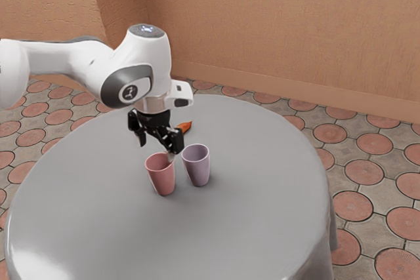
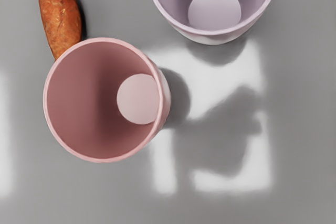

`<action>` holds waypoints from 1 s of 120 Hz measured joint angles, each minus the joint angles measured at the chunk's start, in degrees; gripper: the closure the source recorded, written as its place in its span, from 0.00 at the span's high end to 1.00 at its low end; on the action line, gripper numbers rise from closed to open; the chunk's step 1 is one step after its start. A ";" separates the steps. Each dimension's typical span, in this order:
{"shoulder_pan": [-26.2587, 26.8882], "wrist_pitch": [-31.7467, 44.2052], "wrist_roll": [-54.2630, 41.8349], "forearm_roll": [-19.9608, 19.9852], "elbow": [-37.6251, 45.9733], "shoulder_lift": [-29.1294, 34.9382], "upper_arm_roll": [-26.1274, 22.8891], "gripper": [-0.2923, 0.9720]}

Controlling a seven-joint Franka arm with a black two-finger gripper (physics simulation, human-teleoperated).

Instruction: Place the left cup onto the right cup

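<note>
Exterior view, arm: white arm (image 1: 79,63) comes in from the exterior view's left and bends down over the middle of the frame.
Tool: black tool (image 1: 157,142) points down just above the pink cup (image 1: 161,174); its fingers stand spread apart with nothing between them.
Pink cup: upright on the worktop (image 1: 249,214), a little left of frame centre, mouth up, under the tool.
Lilac cup: lilac cup (image 1: 196,164) upright just beside the pink cup, on the exterior view's right of it; a narrow gap separates them.
Sweet potato: sweet potato (image 1: 186,126) lies flat on the worktop behind the cups, partly hidden by the tool.
Worktop: round, grey, glossy, filling the lower half of the frame.
Floor: tiled floor (image 1: 374,142) of red-brown rounds around the worktop.
Wrist view, pink cup: pink cup (image 2: 89,103) seen from above, open and empty, its pale bottom showing.
Wrist view, lilac cup: lilac cup (image 2: 215,6) also empty, apart from the pink cup.
Wrist view, sweet potato: sweet potato (image 2: 59,14) lies with one end at the pink cup's rim; touching or not, cannot tell.
Shadow: dark shadow (image 2: 231,140) on the worktop (image 2: 294,103) beside the pink cup.
</note>
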State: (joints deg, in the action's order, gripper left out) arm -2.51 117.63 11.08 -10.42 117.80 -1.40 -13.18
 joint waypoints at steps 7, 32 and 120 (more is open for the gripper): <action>0.56 1.68 -0.49 0.27 0.13 -0.63 0.54 0.77; -0.09 5.77 -3.21 2.28 -0.32 -2.86 3.06 0.77; -0.41 9.47 -11.39 4.84 2.14 -6.24 3.07 0.77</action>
State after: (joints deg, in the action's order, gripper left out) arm -2.92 127.10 -0.31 -5.57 119.93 -7.64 -10.11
